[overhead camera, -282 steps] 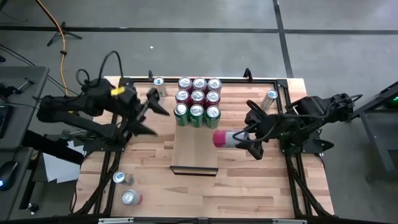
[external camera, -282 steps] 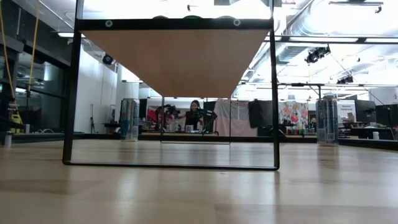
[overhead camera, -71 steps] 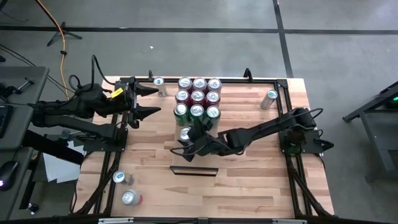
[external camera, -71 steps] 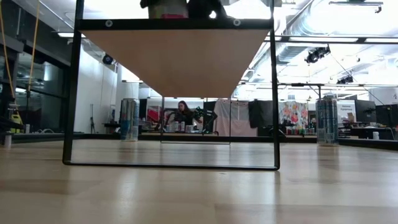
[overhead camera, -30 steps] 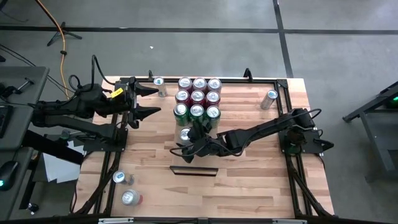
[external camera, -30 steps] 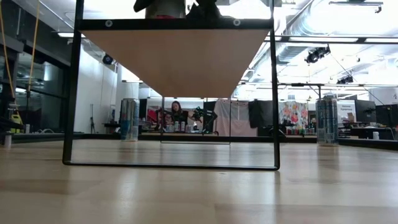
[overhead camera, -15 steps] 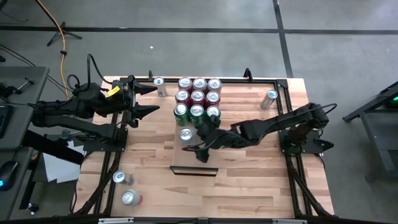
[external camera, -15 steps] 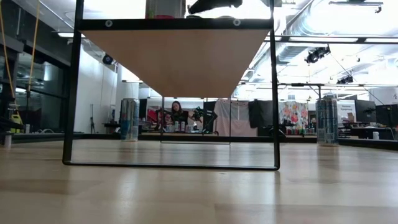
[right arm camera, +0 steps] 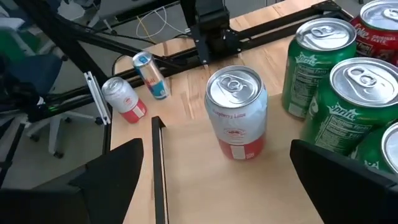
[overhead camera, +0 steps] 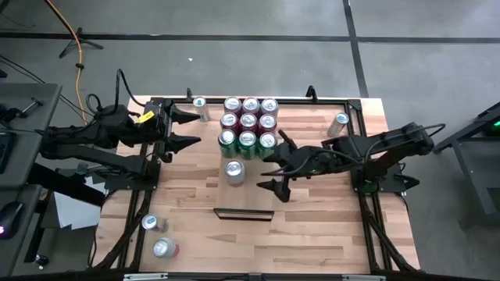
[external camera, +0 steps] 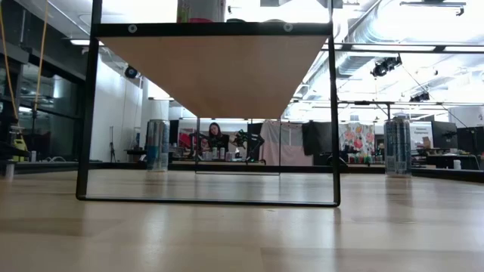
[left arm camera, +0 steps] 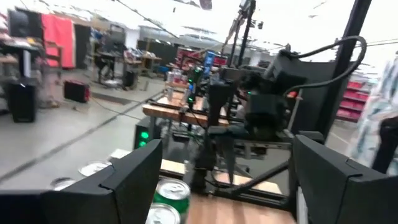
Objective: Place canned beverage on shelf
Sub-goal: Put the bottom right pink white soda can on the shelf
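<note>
Pulled back from the can, the right gripper now hangs with fingers spread wide over the shelf's right side, holding nothing. Left behind, the pink-and-silver can stands upright on the pale shelf, just in front of the green cans at the front of the stocked block, with red cans behind them. Seen from the right wrist, the can sits apart from the fingers. Off to the table's left rear, the left gripper waits with fingers wide apart near a lone can. Two more cans rest at the table's front left corner.
</note>
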